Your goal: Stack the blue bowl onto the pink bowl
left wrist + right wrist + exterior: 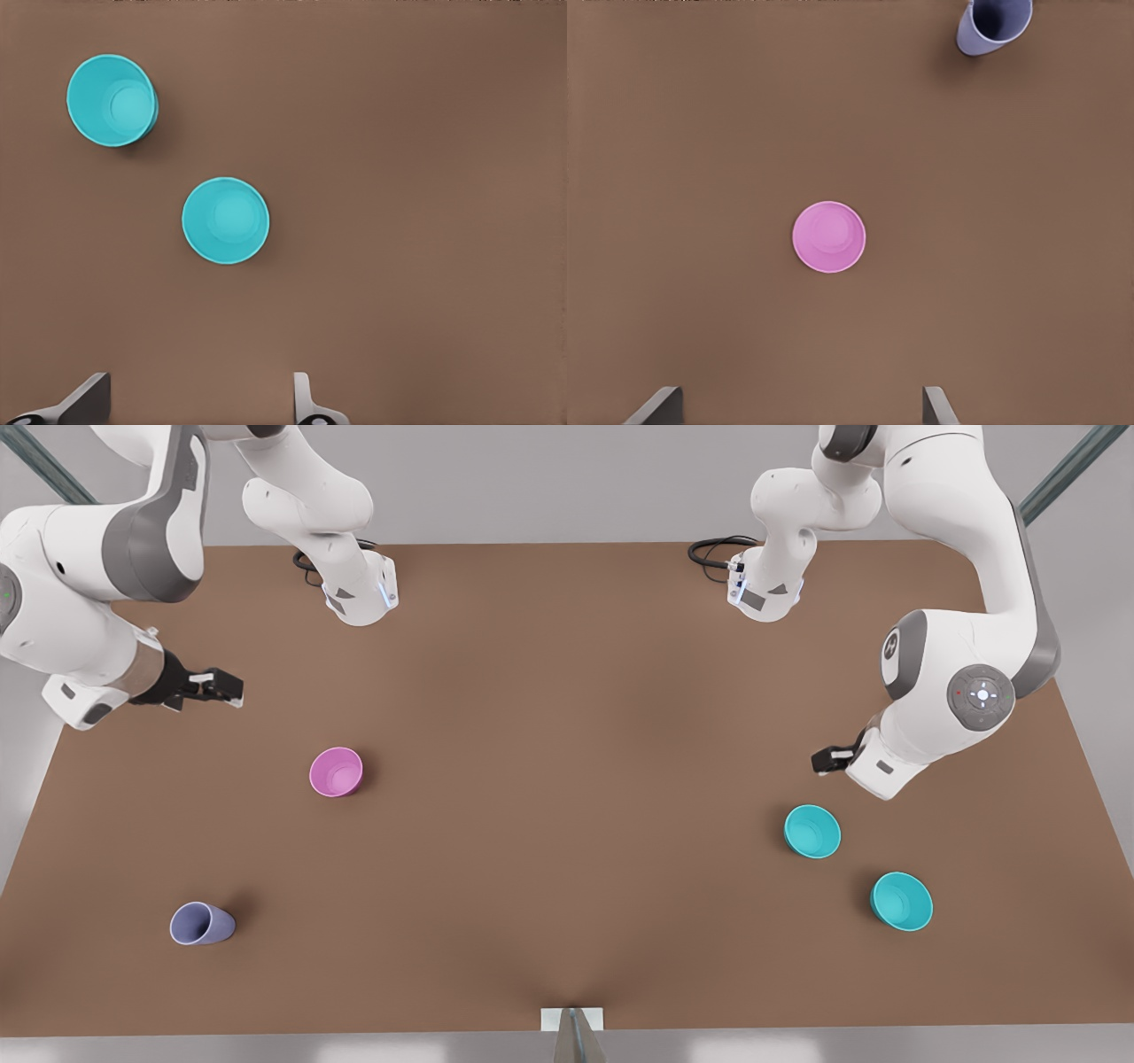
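Two matching teal bowls stand upright on the brown table at the front view's right: a blue bowl (pixel 811 831) (pixel 226 220) and its twin (pixel 901 901) (pixel 112 99) closer to the front edge. My left gripper (pixel 824 760) (pixel 195 409) hovers open above the table just behind the nearer blue bowl, holding nothing. The pink bowl (pixel 336 771) (pixel 828 236) sits upright at the front view's left. My right gripper (pixel 226 687) (pixel 797 411) hangs open and empty, high and behind the pink bowl toward the left edge.
A lavender-blue cup (pixel 202 924) (pixel 993 25) stands near the front left corner. Both arm bases (pixel 359 598) (pixel 766 593) are mounted at the table's back edge. A small white bracket (pixel 572 1020) sits at the middle of the front edge.
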Robot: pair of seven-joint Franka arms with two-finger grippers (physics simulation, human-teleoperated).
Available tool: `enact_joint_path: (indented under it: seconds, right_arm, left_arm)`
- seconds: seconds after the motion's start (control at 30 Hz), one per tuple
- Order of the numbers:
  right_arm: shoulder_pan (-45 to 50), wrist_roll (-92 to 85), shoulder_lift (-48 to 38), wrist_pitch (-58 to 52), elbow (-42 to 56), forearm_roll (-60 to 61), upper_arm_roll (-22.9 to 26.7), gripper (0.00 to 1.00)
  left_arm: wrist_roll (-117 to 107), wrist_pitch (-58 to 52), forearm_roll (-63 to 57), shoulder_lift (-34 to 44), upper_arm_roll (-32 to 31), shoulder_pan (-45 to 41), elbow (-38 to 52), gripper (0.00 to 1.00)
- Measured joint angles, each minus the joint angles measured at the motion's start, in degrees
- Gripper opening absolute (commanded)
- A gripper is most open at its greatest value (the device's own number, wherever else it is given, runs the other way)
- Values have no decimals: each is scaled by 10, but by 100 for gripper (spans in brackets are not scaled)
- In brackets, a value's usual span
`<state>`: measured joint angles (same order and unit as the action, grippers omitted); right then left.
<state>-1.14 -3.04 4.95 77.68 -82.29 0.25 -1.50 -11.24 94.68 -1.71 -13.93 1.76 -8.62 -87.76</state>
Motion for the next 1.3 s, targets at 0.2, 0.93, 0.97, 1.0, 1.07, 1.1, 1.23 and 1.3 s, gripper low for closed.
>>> enact_joint_path:
  seconds: [0.2,0.93,0.97,1.0,1.07,1.1,1.23,1.3]
  right_arm:
    - [-4,-11,128,27,-3,-5,0,100]
    - [-70,-39,175,464,-394,48,-3,100]
    - [-70,-40,179,468,-397,53,-4,100]
    - [-70,-41,186,472,-399,56,-4,100]
    - [-69,-44,199,481,-400,64,-4,100]
    - [-69,-45,205,484,-399,68,-4,100]
    - [-68,-50,215,494,-394,79,-5,36]
    - [-67,-56,213,495,-390,88,-6,27]
  left_arm:
    - [-12,7,0,0,0,0,0,100]
    - [-35,3,1,-12,-2,-3,-1,100]
    - [-36,3,1,-13,-2,-3,-1,100]
    - [-36,3,1,-13,-2,-3,-1,100]
    - [-37,3,1,-14,-2,-2,-1,100]
    - [-37,3,1,-15,-2,-2,-1,100]
    - [-39,3,1,-17,-2,-3,-1,100]
    - [-39,3,1,-17,-2,-3,-1,100]
